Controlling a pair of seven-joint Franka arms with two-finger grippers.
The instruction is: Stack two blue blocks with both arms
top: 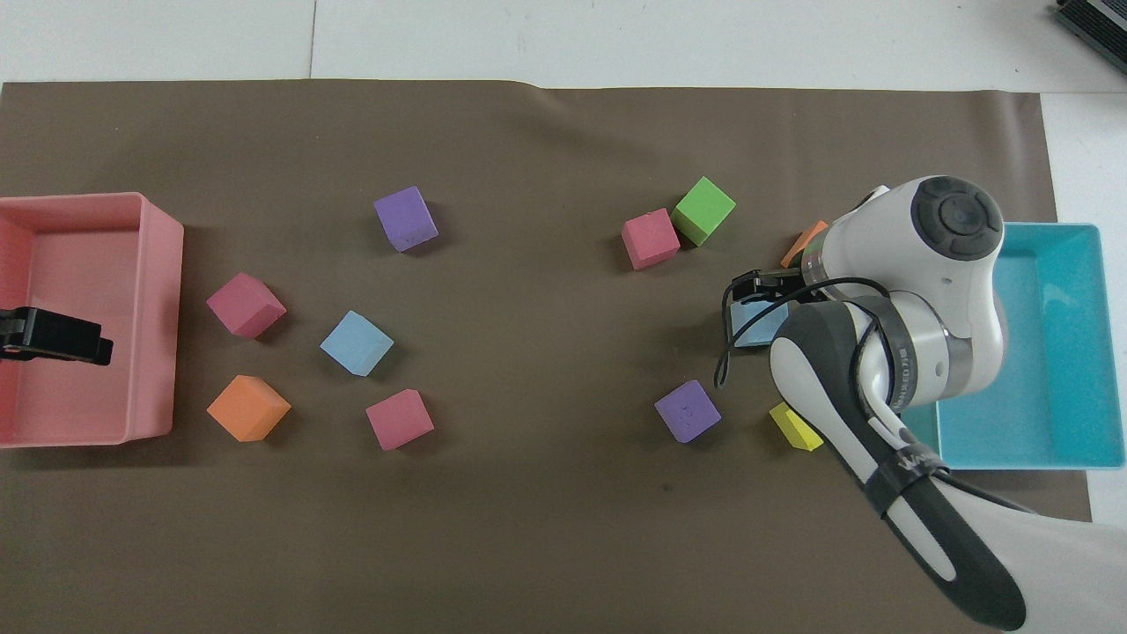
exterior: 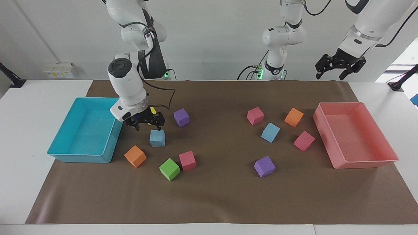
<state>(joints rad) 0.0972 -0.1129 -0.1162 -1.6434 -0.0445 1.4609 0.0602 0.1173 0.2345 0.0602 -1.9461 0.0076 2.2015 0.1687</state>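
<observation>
One blue block (exterior: 157,138) lies near the turquoise tray and shows partly under the arm in the overhead view (top: 754,328). The other blue block (exterior: 270,132) (top: 356,342) lies toward the left arm's end, among pink and orange cubes. My right gripper (exterior: 148,127) (top: 748,295) is open and empty. It hangs low just over the first blue block, on its robot-side edge, without gripping it. My left gripper (exterior: 339,69) (top: 53,336) is open and empty, and waits high over the pink tray.
A turquoise tray (exterior: 65,153) stands at the right arm's end and a pink tray (exterior: 359,161) at the left arm's end. A yellow cube (top: 795,427), purple (exterior: 181,117), orange (exterior: 135,156), green (exterior: 169,169) and pink (exterior: 187,160) cubes surround the first block.
</observation>
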